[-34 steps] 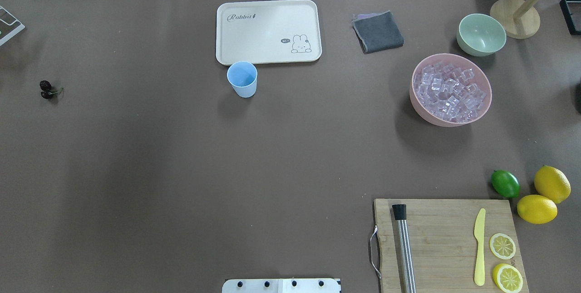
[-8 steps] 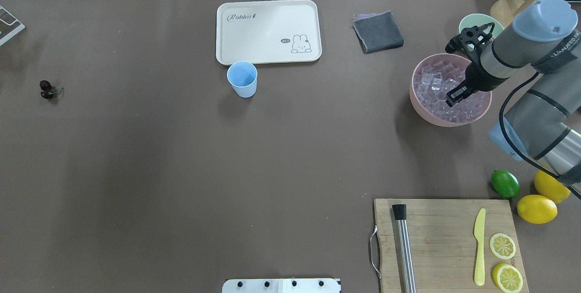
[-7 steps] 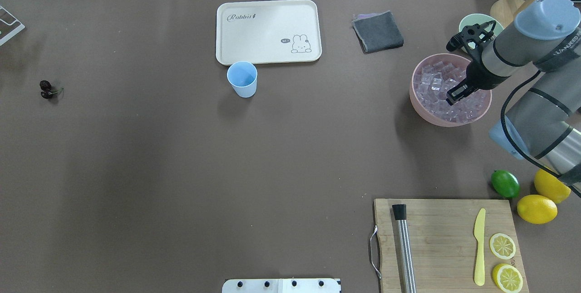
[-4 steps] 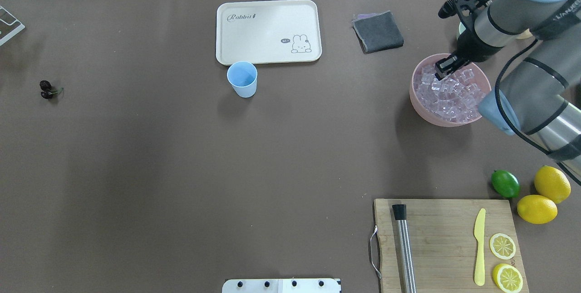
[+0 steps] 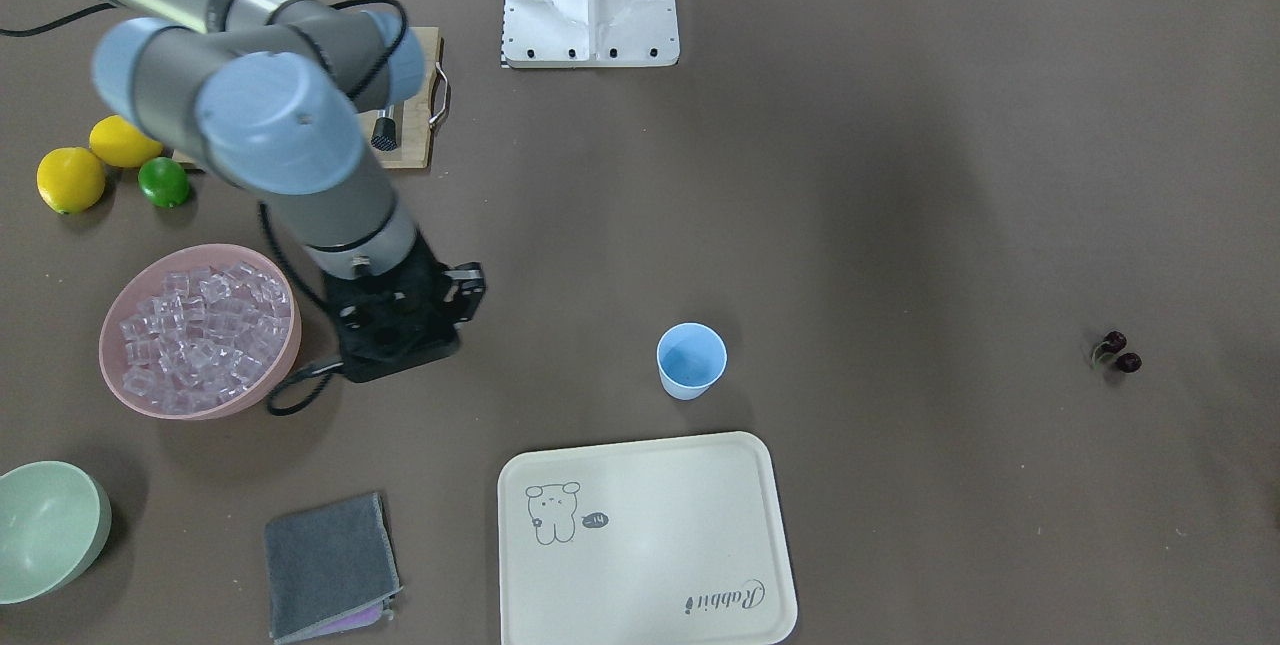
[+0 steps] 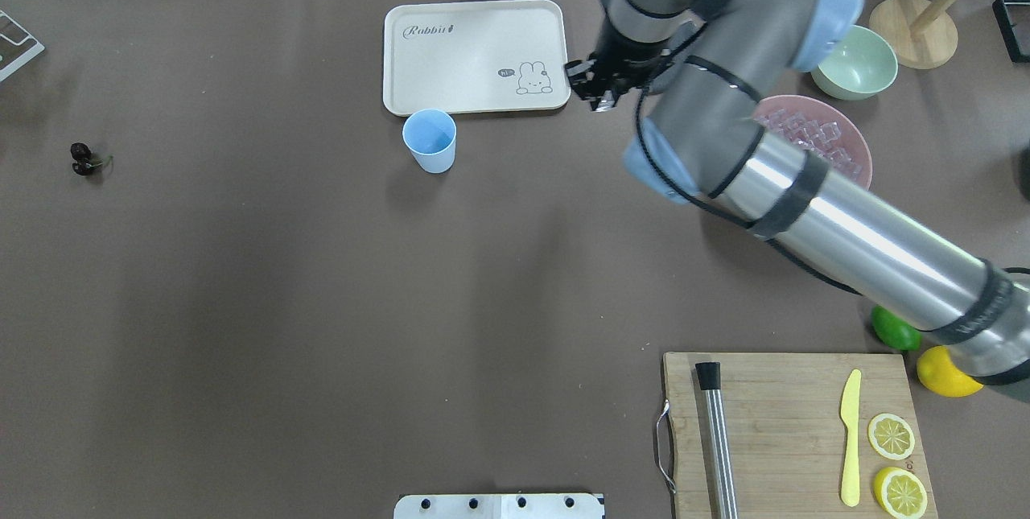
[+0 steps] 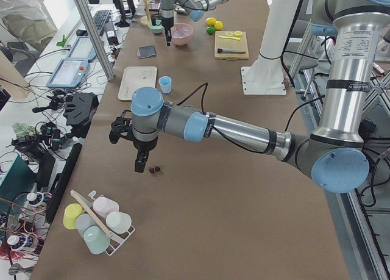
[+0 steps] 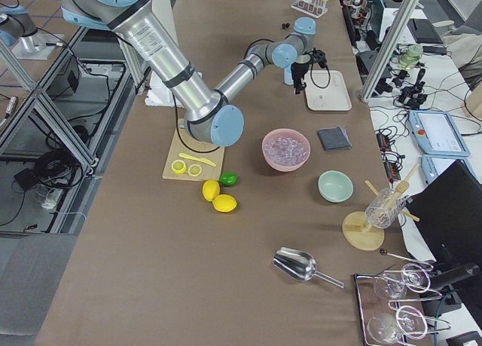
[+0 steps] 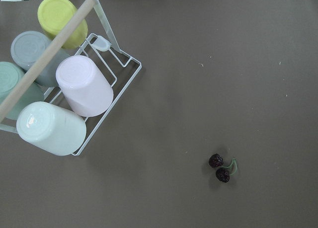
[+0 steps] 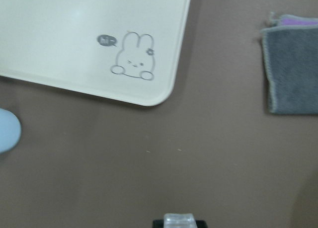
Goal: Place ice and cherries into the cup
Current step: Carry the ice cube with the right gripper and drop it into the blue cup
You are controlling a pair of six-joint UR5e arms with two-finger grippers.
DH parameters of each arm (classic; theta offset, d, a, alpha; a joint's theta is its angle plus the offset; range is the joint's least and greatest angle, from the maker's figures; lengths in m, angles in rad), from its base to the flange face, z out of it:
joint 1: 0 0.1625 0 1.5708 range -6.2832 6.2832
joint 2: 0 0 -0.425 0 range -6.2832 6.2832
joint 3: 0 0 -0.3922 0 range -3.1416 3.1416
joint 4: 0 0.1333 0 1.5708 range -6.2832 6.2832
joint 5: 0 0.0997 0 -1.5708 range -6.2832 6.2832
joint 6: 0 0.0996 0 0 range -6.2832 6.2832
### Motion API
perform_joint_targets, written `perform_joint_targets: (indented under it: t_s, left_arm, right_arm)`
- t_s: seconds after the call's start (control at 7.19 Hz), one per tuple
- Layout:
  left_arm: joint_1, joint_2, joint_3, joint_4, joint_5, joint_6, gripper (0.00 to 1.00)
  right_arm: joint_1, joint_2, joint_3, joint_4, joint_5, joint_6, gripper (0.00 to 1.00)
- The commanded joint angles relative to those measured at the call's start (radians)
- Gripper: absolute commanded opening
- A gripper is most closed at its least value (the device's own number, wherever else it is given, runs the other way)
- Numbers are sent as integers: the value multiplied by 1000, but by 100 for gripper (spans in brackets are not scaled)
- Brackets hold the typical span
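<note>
The light blue cup [image 6: 429, 141] stands upright just in front of the cream tray; its edge shows in the right wrist view [image 10: 7, 131]. My right gripper [image 6: 595, 96] hangs above the table to the cup's right, by the tray's corner. It is shut on a clear ice cube [image 10: 179, 220]. Many more ice cubes [image 5: 200, 335] fill the pink bowl [image 5: 107, 357]. The dark cherries [image 6: 83, 158] lie at the far left of the table and show in the left wrist view [image 9: 221, 167]. My left gripper [image 7: 141, 165] hangs high above them; I cannot tell its state.
A cream rabbit tray [image 6: 475, 52] lies behind the cup. A grey cloth [image 5: 325, 565] and a pale green bowl [image 6: 853, 60] are near the pink bowl. A cutting board [image 6: 788, 422] with knife and lemon slices sits front right. A rack of cups [image 9: 64, 89] stands near the cherries.
My right gripper has risen out of the pink bowl and moved left across the table to the tray's corner, with an ice cube in it. The cup and cherries have not moved.
</note>
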Motion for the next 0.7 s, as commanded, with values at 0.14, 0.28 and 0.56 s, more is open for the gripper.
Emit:
perform_joint_targets:
  t_s: [0.14,0.28,0.56]
  left_arm:
    - [8,2,24,-11,-1,1,98]
    - [10,0,42,-41,-1,0,98]
    - [14,0,56,-50,-1,0,98]
  right_arm:
    - [-134,191,-237,246,-132,231,0]
    - [-148,213,-250,251,-155,248,0]
    - [-160,229,-270,321,-164,326,0]
